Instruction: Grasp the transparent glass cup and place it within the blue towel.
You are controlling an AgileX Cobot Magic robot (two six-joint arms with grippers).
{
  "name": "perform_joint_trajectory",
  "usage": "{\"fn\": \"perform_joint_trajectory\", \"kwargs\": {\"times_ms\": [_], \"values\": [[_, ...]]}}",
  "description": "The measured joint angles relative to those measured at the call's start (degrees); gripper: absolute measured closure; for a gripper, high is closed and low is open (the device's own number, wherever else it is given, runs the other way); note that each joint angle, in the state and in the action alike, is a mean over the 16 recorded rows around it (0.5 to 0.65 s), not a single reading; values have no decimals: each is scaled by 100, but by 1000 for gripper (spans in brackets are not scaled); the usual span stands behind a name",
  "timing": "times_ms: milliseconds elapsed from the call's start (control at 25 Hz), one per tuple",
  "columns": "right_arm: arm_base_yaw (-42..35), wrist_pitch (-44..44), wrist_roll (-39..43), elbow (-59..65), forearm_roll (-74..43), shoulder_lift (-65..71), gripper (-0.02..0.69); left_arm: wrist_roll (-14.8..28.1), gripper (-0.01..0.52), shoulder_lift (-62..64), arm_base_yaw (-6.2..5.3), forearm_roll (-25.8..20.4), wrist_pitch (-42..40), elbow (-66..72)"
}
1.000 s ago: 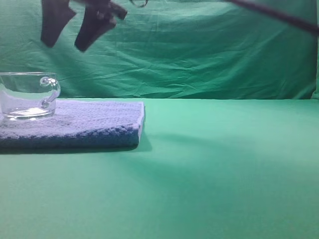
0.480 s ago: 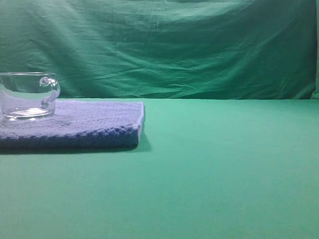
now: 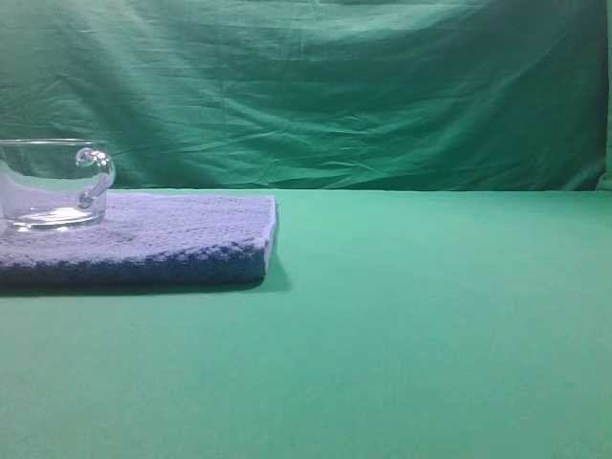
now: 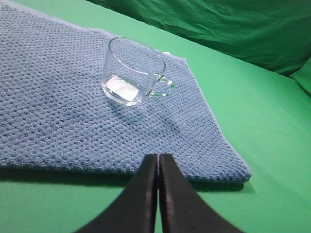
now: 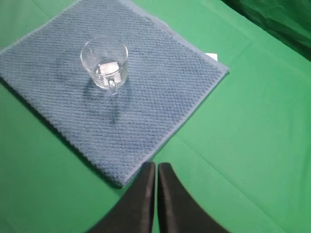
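Observation:
The transparent glass cup (image 3: 54, 184) stands upright on the blue towel (image 3: 182, 239) at the far left of the exterior view, handle to the right. In the left wrist view the cup (image 4: 132, 71) sits on the towel (image 4: 58, 116), well beyond my left gripper (image 4: 158, 158), which is shut and empty above the towel's near edge. In the right wrist view the cup (image 5: 105, 63) rests on the towel (image 5: 146, 92); my right gripper (image 5: 156, 167) is shut and empty, high above the towel's near corner. Neither gripper shows in the exterior view.
A green cloth covers the table (image 3: 430, 316) and a wrinkled green backdrop (image 3: 335, 86) hangs behind. A small white tag (image 5: 211, 57) lies at the towel's far corner.
A dark gripper and arm that hung at the top of the exterior view one second ago have left the frame. The cup and towel have not moved.

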Motion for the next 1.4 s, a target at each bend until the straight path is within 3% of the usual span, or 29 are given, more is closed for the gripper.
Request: {"fn": "perform_joint_trajectory", "kwargs": {"times_ms": [560, 1000, 1400], "values": [[-279, -238, 17, 1236, -212, -1805, 665, 0, 514, 0, 0, 0, 0, 0], [-1959, -824, 29, 1608, -254, -2674, 665, 0, 514, 0, 0, 0, 0, 0], [-3209, -1721, 33, 3472, -196, -3899, 665, 0, 514, 0, 0, 0, 0, 0]]}}
